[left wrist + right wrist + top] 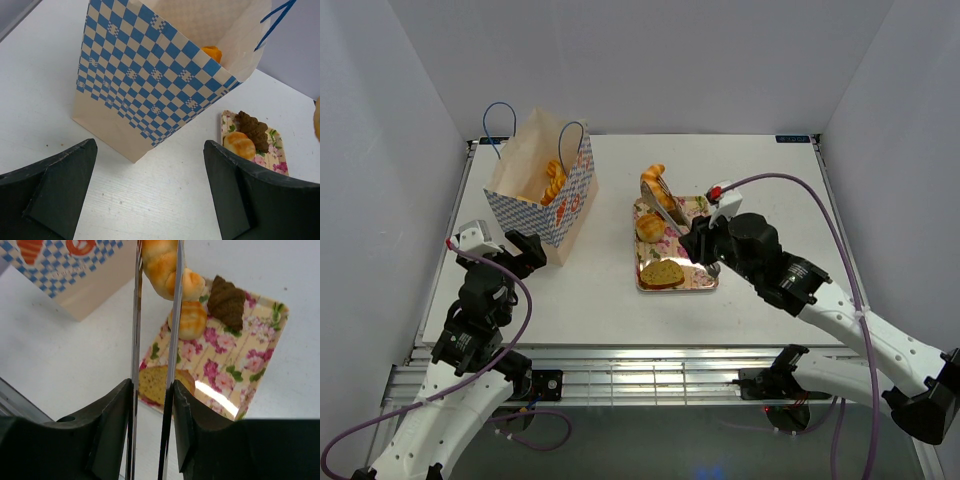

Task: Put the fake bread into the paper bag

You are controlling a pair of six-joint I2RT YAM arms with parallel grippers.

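My right gripper [152,390] is shut on a pair of metal tongs [174,315]. The tong tips pinch a golden twisted fake bread [159,260], held above the far end of the floral tray [260,330]. On the tray lie a round bun [189,320], a dark brown piece [227,301] and a flat slice [150,382]. The checkered paper bag [545,195] stands open left of the tray with an orange loaf [555,180] inside. My left gripper [150,190] is open and empty, well above the table just in front of the bag [150,65].
White walls enclose the table on three sides. The bag's blue cord handles [500,120] stick up at its left and right rims. The right arm's cable [790,185] arches over the table right of the tray [675,285].
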